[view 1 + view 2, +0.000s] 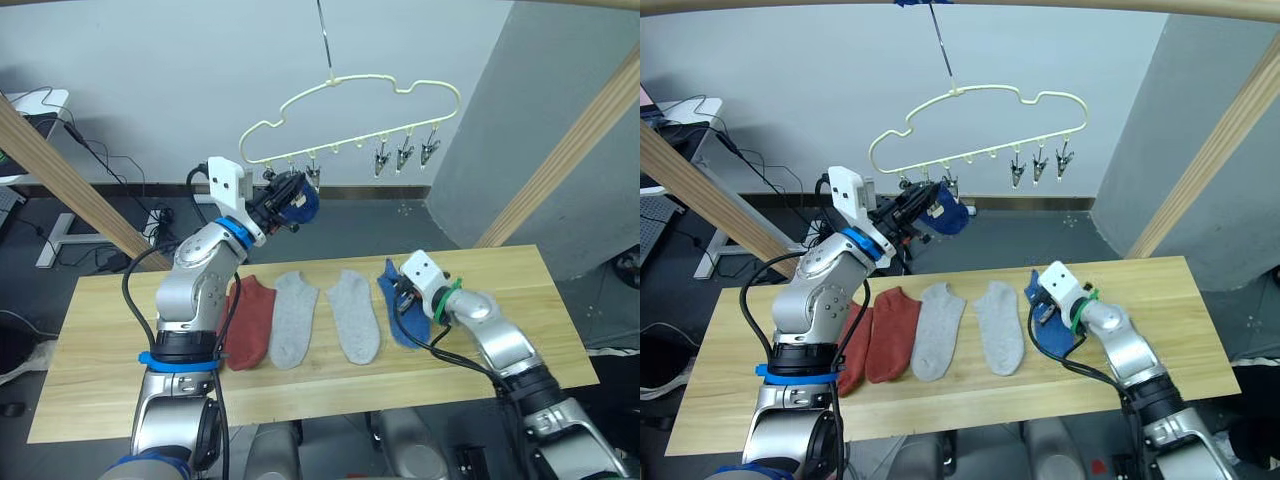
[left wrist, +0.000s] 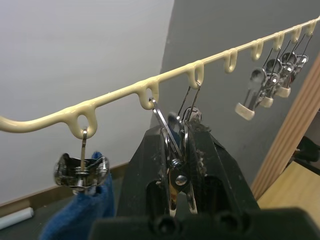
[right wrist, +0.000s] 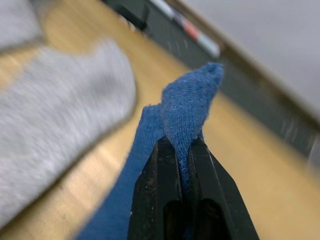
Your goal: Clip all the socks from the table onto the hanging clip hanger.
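Left gripper (image 2: 180, 165) squeezes clip (image 2: 176, 150) on hanger (image 1: 350, 100). Right gripper (image 3: 185, 145) pinches blue sock (image 1: 400, 305) on table (image 1: 500, 370). Lift sock slowly up to clip.

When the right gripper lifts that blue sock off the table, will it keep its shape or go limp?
Probably limp: the blue sock already folds into a peak where the right gripper pinches it. It looks light, thin knit. Its tail on the table may drag.

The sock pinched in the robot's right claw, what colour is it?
Bright blue. The sock shows best in the right wrist view, pinched between the right claw fingers.
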`<act>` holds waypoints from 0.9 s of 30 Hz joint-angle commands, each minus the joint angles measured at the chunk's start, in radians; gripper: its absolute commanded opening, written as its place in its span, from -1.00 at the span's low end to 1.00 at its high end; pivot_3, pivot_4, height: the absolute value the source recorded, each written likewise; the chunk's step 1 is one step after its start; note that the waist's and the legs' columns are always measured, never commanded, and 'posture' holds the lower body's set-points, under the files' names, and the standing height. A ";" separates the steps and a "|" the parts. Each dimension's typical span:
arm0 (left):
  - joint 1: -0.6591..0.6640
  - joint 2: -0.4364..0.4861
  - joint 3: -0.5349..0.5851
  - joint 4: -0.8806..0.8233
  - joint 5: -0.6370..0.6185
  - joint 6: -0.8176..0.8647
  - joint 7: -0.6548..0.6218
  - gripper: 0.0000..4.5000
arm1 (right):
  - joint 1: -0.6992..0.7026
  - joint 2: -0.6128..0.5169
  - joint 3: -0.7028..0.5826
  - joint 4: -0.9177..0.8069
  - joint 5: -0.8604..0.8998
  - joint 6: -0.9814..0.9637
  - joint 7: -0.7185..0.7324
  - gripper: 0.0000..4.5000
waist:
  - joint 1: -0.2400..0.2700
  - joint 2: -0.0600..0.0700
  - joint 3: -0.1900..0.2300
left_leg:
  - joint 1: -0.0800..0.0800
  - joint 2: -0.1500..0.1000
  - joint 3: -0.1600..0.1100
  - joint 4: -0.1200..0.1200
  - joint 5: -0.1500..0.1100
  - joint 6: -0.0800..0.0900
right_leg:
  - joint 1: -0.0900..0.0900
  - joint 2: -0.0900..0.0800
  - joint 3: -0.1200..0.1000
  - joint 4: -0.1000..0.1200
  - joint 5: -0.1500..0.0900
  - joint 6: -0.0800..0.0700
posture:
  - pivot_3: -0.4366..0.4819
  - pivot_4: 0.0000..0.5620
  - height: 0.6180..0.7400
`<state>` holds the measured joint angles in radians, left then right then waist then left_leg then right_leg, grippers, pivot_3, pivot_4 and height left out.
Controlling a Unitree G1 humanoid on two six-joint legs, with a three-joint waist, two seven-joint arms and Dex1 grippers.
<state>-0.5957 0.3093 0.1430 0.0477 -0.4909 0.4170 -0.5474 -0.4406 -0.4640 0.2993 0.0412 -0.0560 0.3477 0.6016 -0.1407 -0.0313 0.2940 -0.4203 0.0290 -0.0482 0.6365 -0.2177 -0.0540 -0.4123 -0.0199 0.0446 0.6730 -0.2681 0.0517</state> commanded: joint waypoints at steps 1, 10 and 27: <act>-0.026 0.019 0.016 -0.071 -0.050 0.034 -0.030 -0.89 | -0.081 -0.030 0.035 -0.094 -0.022 -0.063 0.097 -1.00 | -0.001 0.000 0.001 | 0.000 0.000 0.000 0.000 0.000 0.000 | 0.000 0.001 0.000 0.000 0.000 0.000 | -0.52 0.05 1.00; -0.053 0.014 0.042 -0.113 -0.135 0.159 -0.002 -0.89 | -0.267 0.057 0.088 0.025 -0.073 -0.164 0.132 -1.00 | 0.002 -0.004 0.007 | -0.001 0.000 0.000 0.000 0.000 0.000 | 0.000 -0.001 -0.001 0.000 0.001 -0.001 | -0.52 0.04 1.00; -0.042 0.009 0.057 -0.144 -0.169 0.219 0.034 -0.89 | -0.389 0.218 0.080 0.209 -0.120 -0.323 0.057 -1.00 | 0.004 -0.005 0.009 | -0.001 0.000 -0.001 0.000 0.000 0.000 | 0.000 -0.002 -0.001 0.000 0.003 -0.006 | -0.50 0.02 1.00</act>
<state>-0.6231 0.3231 0.1863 -0.0379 -0.6310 0.6474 -0.5097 -0.8098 -0.2534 0.4028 0.2750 -0.1770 0.0555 0.6686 -0.1371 -0.0360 0.3033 -0.4212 0.0289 -0.0488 0.6361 -0.2176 -0.0543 -0.4127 -0.0221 0.0432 0.6735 -0.2648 0.0462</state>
